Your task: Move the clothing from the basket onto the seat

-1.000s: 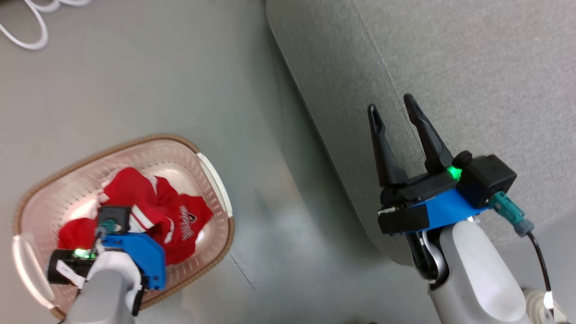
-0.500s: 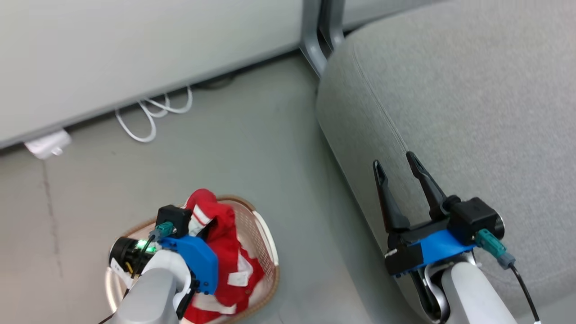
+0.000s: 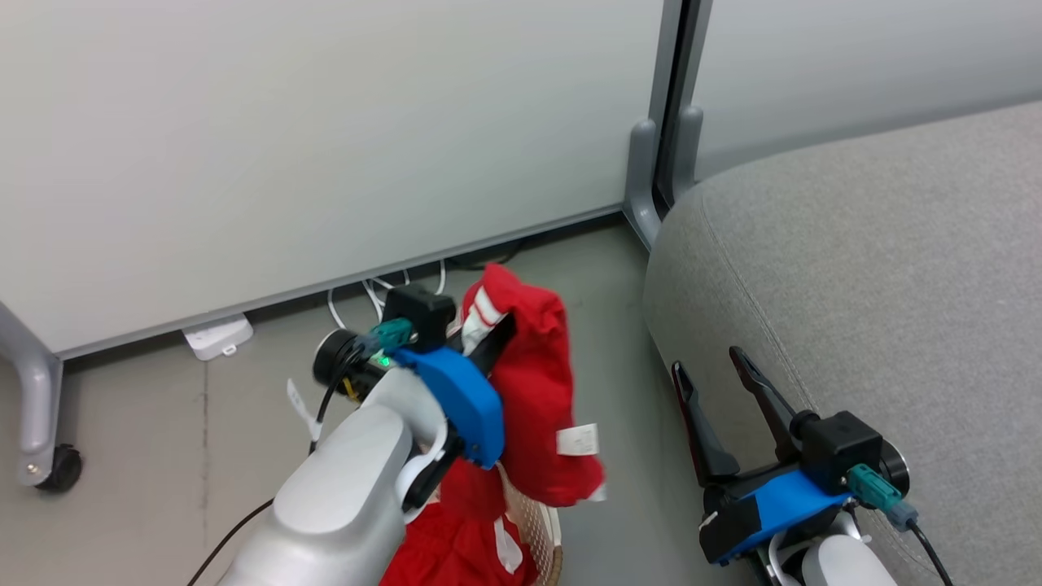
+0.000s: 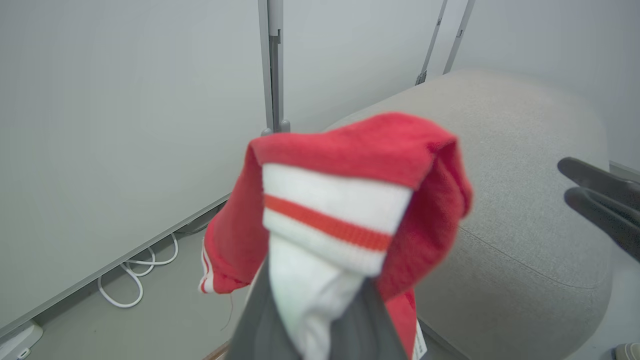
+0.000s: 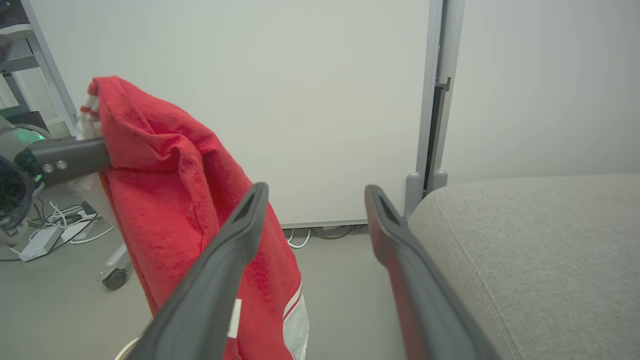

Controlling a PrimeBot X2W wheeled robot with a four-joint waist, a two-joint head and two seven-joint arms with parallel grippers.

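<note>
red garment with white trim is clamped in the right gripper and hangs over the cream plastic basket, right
No: the left gripper is shut on the red garment with white trim, which hangs over the cream plastic basket; the head view shows it.

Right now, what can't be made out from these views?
Basket: head view, mostly behind the left forearm and red garment, cut by the bottom edge; contents unclear.
Left hand: fingertips buried in the garment's white trim, left wrist view.
Garment tag: head view, too small to read.
</note>
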